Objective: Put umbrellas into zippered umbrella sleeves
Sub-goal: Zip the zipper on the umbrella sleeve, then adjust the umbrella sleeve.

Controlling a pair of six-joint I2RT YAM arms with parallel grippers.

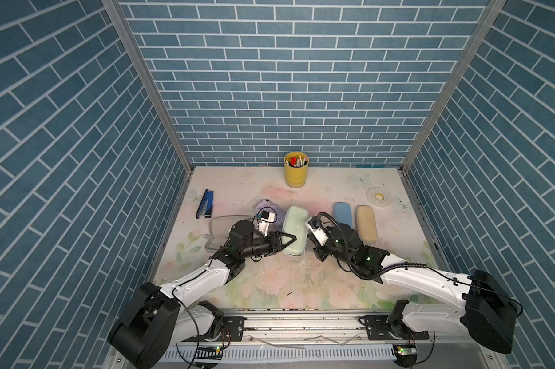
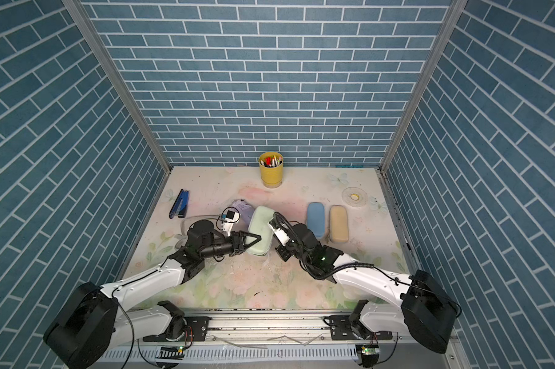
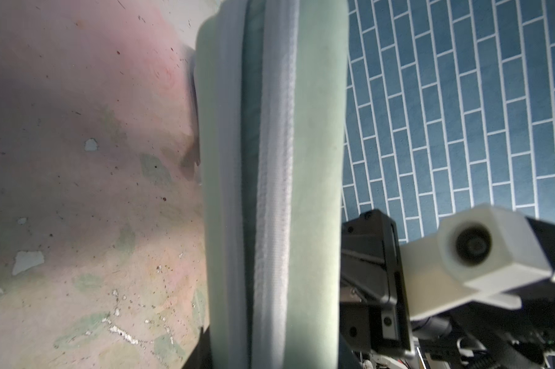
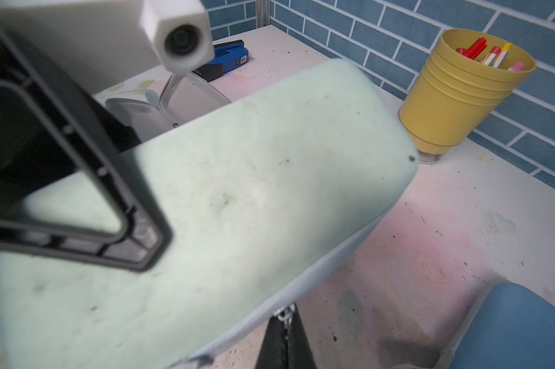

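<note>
Pastel sleeves [image 1: 293, 230] [image 1: 343, 215] [image 1: 366, 223] [image 1: 221, 223], four; umbrella [image 1: 266, 204], seemingly one

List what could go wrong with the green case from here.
The right gripper pinches only the tiny zip pull; it may slip off when tugged. The left gripper grips the green case at its near end only, so a pull could twist it loose.

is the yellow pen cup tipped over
No, the yellow pen cup stands upright on its base with pens sticking out of its open top.
</note>
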